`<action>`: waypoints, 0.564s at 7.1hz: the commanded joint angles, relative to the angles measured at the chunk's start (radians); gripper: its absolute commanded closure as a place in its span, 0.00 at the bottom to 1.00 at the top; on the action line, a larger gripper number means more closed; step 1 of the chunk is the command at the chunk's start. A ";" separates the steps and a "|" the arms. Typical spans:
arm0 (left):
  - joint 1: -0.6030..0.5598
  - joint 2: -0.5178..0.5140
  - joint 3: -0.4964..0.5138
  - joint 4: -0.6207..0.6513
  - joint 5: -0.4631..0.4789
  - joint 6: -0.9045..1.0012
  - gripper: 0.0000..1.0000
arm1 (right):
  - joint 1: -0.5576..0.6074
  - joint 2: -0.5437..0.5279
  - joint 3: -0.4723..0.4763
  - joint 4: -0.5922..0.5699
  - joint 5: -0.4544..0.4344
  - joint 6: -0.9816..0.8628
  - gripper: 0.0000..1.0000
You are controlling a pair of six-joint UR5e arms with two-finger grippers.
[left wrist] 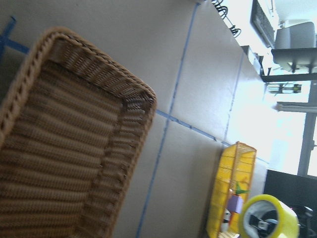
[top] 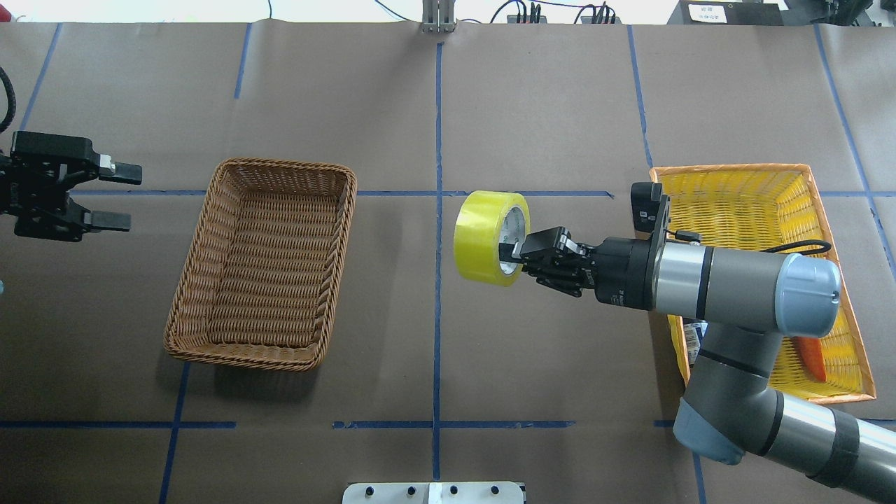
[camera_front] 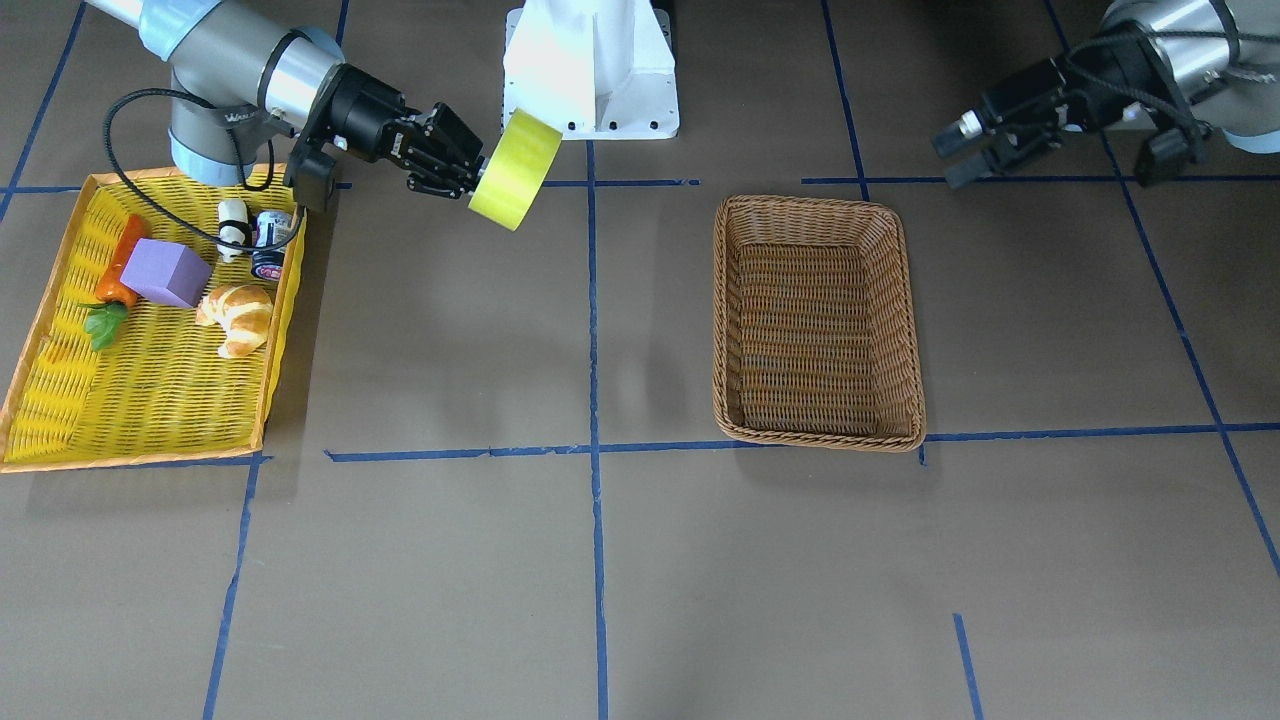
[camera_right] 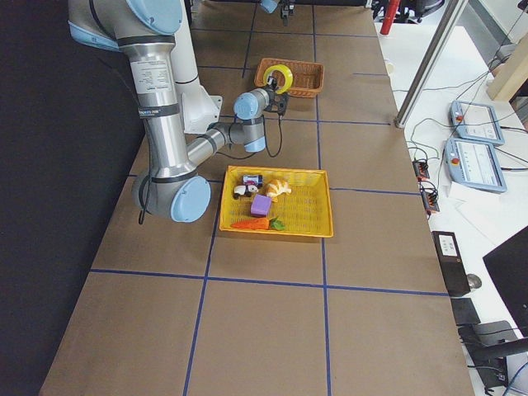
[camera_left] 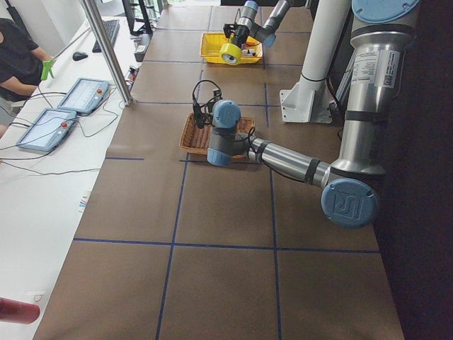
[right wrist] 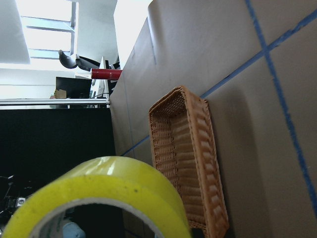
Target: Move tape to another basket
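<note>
The yellow tape [top: 483, 238] is held in the air by its white core, between the two baskets, over bare table. My right gripper [top: 514, 255] is shut on the tape's wall; it also shows in the front view [camera_front: 478, 180] with the tape [camera_front: 515, 170]. The brown wicker basket [top: 280, 166] stands empty to the tape's left in the overhead view, and on the right in the front view [camera_front: 815, 203]. My left gripper [top: 129, 197] is open and empty, just beyond the basket's far long side. The right wrist view shows the tape [right wrist: 114, 188] close up and the basket [right wrist: 188, 158] ahead.
A yellow, orange-rimmed tray basket [camera_front: 150, 172] under my right arm holds a purple block [camera_front: 165, 272], a croissant [camera_front: 237, 315], a carrot [camera_front: 120, 270], a can [camera_front: 270, 245] and a small panda figure. The white robot base [camera_front: 590, 70] stands at the table's edge.
</note>
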 commanded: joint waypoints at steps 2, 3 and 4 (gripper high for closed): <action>0.183 -0.105 -0.105 -0.044 0.183 -0.231 0.00 | -0.063 0.099 0.002 0.010 0.025 0.002 0.98; 0.221 -0.147 -0.104 -0.043 0.186 -0.232 0.00 | -0.069 0.125 0.003 0.010 0.045 0.001 0.98; 0.252 -0.182 -0.102 -0.041 0.212 -0.232 0.00 | -0.077 0.131 0.005 0.013 0.048 0.001 0.98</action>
